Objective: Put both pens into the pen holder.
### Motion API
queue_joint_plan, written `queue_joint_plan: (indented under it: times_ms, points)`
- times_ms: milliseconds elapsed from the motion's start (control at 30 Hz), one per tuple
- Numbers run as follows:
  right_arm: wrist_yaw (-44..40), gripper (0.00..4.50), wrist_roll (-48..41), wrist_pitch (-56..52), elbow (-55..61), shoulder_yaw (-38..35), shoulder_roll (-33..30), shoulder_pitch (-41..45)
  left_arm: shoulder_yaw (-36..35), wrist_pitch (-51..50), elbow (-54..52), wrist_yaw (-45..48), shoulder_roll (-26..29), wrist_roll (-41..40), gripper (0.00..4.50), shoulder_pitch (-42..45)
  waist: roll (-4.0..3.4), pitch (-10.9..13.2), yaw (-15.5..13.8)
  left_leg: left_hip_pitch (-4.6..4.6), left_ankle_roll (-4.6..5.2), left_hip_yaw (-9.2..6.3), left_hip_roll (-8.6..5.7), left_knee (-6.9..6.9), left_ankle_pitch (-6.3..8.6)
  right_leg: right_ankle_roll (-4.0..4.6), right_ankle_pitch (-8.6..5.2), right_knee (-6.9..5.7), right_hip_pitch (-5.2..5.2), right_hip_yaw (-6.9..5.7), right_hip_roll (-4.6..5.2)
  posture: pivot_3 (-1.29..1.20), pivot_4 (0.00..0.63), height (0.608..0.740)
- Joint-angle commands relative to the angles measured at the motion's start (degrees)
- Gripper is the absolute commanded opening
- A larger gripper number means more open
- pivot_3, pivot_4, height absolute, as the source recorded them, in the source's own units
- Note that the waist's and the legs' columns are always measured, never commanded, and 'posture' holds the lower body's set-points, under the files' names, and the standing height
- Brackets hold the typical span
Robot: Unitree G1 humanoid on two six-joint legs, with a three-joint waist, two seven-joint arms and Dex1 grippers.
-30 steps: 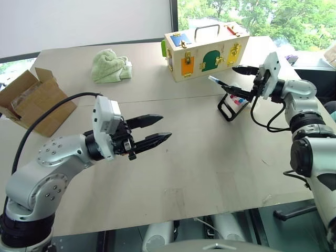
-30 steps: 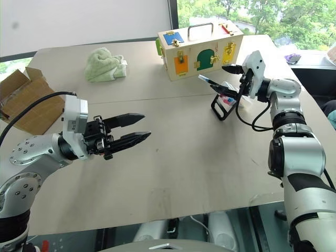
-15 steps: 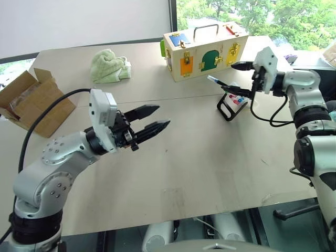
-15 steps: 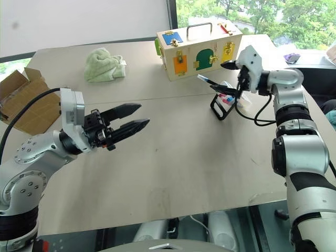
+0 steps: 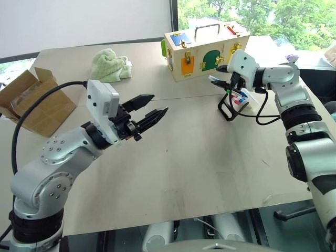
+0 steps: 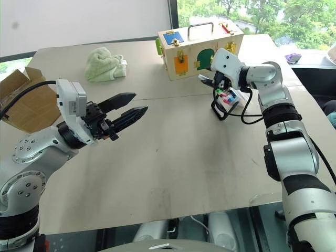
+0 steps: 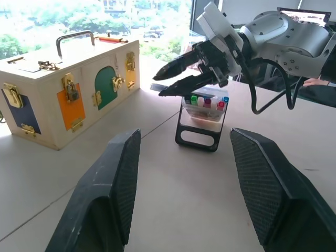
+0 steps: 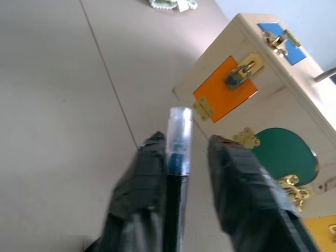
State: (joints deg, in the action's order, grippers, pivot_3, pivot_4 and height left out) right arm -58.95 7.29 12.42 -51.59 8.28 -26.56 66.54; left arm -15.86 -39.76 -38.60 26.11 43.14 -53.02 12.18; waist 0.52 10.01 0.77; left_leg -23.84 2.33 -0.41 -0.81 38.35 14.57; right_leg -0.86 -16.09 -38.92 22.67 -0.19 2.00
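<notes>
The right gripper (image 7: 169,80) hangs just above the pen holder (image 7: 201,118), which stands on the table (image 5: 210,157) in front of the wooden box (image 5: 205,50) with coloured doors. In the left wrist view its two black fingers (image 7: 181,86) are drawn close, with only a narrow gap at the tips. In the right wrist view a pen (image 8: 176,173) with a black barrel and a blue end under a clear cap lies between these fingers; it seems to touch one finger, but I cannot tell if both fingers really press it. The pen tip (image 5: 214,80) sticks out from the gripper towards the box side. The pen holder is a small clear rack in a black frame, and coloured marker caps show at its top.

The left gripper (image 5: 148,111) is well apart from the holder, over the bare middle of the table, and it points towards the holder. Its fingers (image 7: 113,184) stand apart and nothing is between them.

A green cloth (image 5: 110,65) lies at the far side of the table, and an open cardboard box (image 5: 34,102) sits at its left edge
</notes>
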Motion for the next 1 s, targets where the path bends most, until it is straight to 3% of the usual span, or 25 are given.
queue_joint_plan:
  times_ms: [33,267,467,567,600,700,867,1000]
  points:
    - [0.17,0.05,-0.51,-1.16,2.77,-0.29,-1.01,0.3,-3.35,0.25,-0.25,1.18,1.95,-0.02,2.79,-0.21,0.0,0.0,0.0,0.0,0.0,0.01,0.0,0.0,0.0,0.0,0.0,0.0,0.0,0.0,0.0,0.0,0.15,0.74]
    - [-5.54,0.05,-7.87,-5.51,10.16,-3.81,-2.69,-1.85,-4.88,0.7,0.0,1.83,2.31,-0.37,2.79,-1.18,0.0,0.0,-0.08,0.01,0.0,0.0,0.0,0.0,0.0,0.0,0.0,0.01,0.0,0.0,-0.01,0.0,0.15,0.74]
    - [-13.49,0.05,-16.12,-12.51,21.98,-5.82,-6.24,-8.91,-3.75,0.68,0.59,1.9,1.26,-1.39,2.79,0.35,0.0,0.0,-0.24,-0.01,0.01,-0.02,0.0,0.0,0.01,0.0,0.0,0.04,-0.02,-0.01,0.02,0.0,0.15,0.74]
    - [-13.77,0.05,-17.92,-10.41,21.79,-7.33,-6.71,-10.35,-2.67,0.65,1.19,2.19,0.72,-1.36,2.79,1.45,0.01,0.0,0.01,0.02,0.01,-0.01,0.0,0.0,0.01,0.0,0.0,-0.01,-0.02,0.0,0.01,0.0,0.15,0.74]
    - [-13.95,0.91,-18.42,-9.94,21.38,-7.71,-6.83,-10.59,-2.23,0.69,1.46,2.37,0.61,-1.12,2.79,1.85,0.0,0.0,0.04,0.04,0.01,-0.01,0.01,0.0,0.01,0.0,0.0,-0.02,-0.02,0.0,0.0,0.0,0.15,0.74]
    - [-13.1,2.06,-18.23,-7.36,20.41,-8.18,-7.2,-11.17,-1.4,0.66,2.26,2.72,0.38,-0.7,2.79,3.01,0.0,0.0,0.04,0.04,0.01,0.01,0.01,0.0,0.0,0.0,0.0,-0.04,-0.01,0.01,-0.01,0.0,0.15,0.74]
    - [-11.74,4.42,-20.3,-7.86,22.0,-10.05,-7.34,-10.45,-1.0,0.2,3.05,2.45,0.24,-0.39,2.79,3.85,0.01,0.0,-0.06,0.02,0.01,0.01,0.01,0.01,0.0,0.0,0.0,-0.01,-0.01,0.01,-0.01,0.0,0.15,0.74]
    - [-13.28,4.42,-25.38,-13.17,28.49,-11.59,-7.83,-12.19,-0.8,-0.71,3.47,2.94,1.05,0.37,2.79,2.65,0.01,0.01,-0.05,0.01,0.01,0.0,0.01,0.0,0.0,0.0,0.0,-0.01,-0.01,0.01,0.0,0.0,0.15,0.74]
